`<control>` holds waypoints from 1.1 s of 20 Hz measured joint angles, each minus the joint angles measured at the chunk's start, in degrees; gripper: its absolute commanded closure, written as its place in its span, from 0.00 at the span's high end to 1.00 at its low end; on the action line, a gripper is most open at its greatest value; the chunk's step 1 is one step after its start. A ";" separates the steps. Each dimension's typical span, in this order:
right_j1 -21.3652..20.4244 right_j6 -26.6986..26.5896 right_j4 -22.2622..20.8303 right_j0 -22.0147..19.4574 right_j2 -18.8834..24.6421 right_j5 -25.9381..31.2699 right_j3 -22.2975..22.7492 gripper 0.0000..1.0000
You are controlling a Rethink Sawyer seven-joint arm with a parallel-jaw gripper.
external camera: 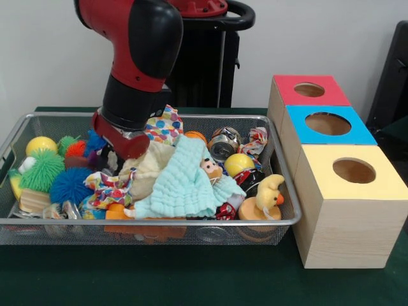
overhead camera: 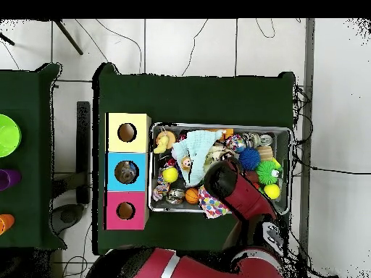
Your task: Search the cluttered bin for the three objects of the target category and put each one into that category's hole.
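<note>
No words, numbers, brand names or signs can be read anywhere in either view. The cans (external camera: 223, 144) in the wire basket (external camera: 280, 220) carry printed wrappers, but the print is too small and blurred to make out. The three wooden boxes (external camera: 347, 210) to the right of the basket show only plain red, blue and yellow tops with no lettering.
</note>
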 measured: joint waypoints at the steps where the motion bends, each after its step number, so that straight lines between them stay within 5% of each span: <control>1: 0.02 0.00 0.09 0.11 -0.02 0.00 0.00 0.00; 13: 0.14 0.00 0.52 0.42 -0.39 0.01 0.02 0.00; 22: 0.37 0.00 1.72 4.33 -4.07 3.71 -0.58 0.00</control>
